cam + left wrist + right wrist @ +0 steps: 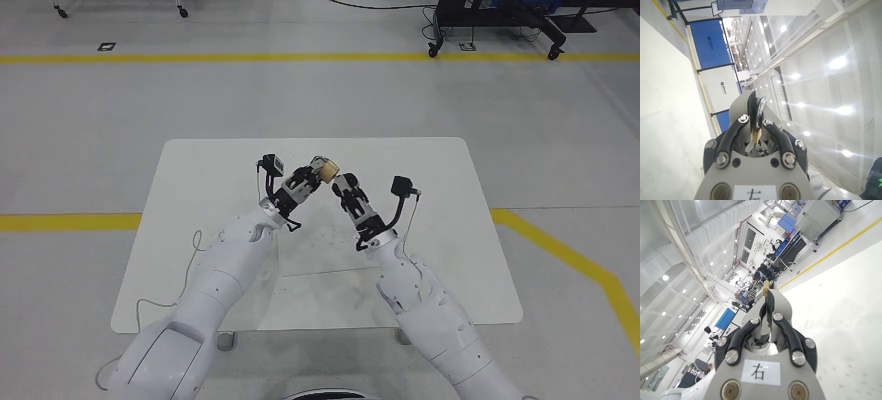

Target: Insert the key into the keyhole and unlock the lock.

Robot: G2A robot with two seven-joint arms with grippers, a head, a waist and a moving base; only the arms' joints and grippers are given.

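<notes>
Two grippers meet tip to tip above one white, round-cornered table (450, 260). The left gripper (758, 106) is pressed together on one lock (762, 103), with its silvery shackle in view; its brass-coloured body sits lower between the fingers. The right gripper (767, 294) pinches one key; the lock (765, 287), a smooth brass block seen edge-on, shows past its ribbed black pads. From above, the lock (326, 170) sits between both tips, well off the tabletop.
</notes>
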